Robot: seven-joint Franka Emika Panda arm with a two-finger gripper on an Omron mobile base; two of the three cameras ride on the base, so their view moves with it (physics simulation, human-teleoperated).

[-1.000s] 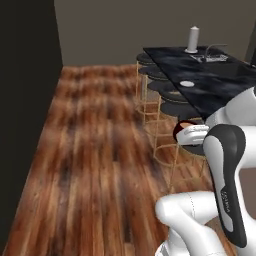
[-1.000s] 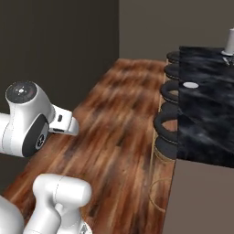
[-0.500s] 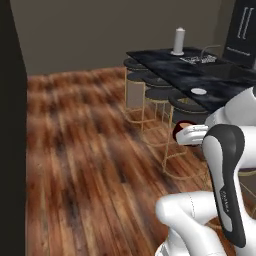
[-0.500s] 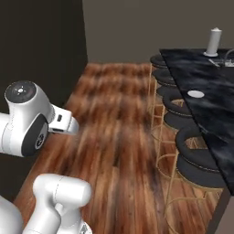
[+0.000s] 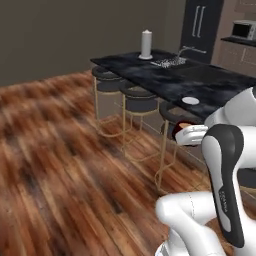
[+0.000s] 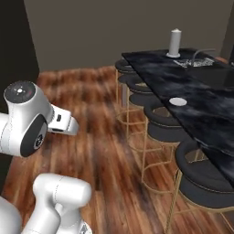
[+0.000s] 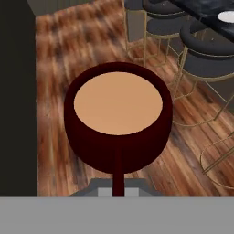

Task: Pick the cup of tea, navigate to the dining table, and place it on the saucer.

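Note:
The cup of tea [image 7: 118,114], dark maroon with light brown liquid, hangs over the wooden floor close in front of the hand camera, its handle toward me. My gripper [image 5: 184,134] is shut on the cup [image 5: 175,131], carried beside the stools, short of the table edge. The dining table [image 5: 200,82], black marble with white veining, runs along the right. The saucer [image 5: 190,100], a small white disc, lies near the table's near edge, and in the right base view the saucer [image 6: 178,101] lies on the table [image 6: 205,87]. In the hand view the saucer [image 7: 227,16] is at the top right.
Round black stools [image 5: 139,104] on gold legs [image 6: 157,125] line the table's near side. A white cylinder [image 5: 146,44] and a sink with faucet [image 5: 174,60] sit at the table's far end. A dark fridge [image 5: 202,25] and a microwave [image 5: 243,30] stand behind. Open wooden floor [image 5: 60,150] lies to the left.
The whole picture has shifted as the base turns and drives: table and stools are now larger and more central. The cup stays in the shut gripper.

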